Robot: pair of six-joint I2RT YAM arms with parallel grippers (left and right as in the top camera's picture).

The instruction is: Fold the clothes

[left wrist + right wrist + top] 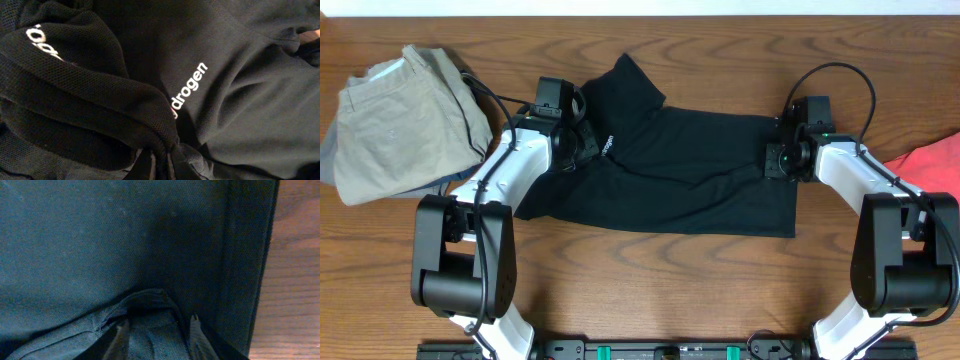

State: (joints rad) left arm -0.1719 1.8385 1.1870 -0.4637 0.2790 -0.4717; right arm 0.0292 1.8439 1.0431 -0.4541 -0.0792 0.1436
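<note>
The clothes, a black T-shirt (690, 170) with small white lettering (192, 85), lie spread across the middle of the table. At the shirt's left end, my left gripper (588, 140) is shut on a raised fold of the black fabric (100, 100); in its wrist view the fold runs down into the closed left gripper (162, 167). My right gripper (775, 160) rests on the shirt's right end. In the right wrist view the right gripper (157, 335) has its fingers (197, 335) apart, with a hemmed bunch of the shirt (150, 305) lying between them.
Khaki-beige trousers (395, 120) lie bunched at the back left, close to my left arm. A red-pink cloth (930, 160) pokes in at the right edge. Bare wooden table (650, 280) runs in front of the shirt, and its wood (295, 270) shows beside the shirt's right hem.
</note>
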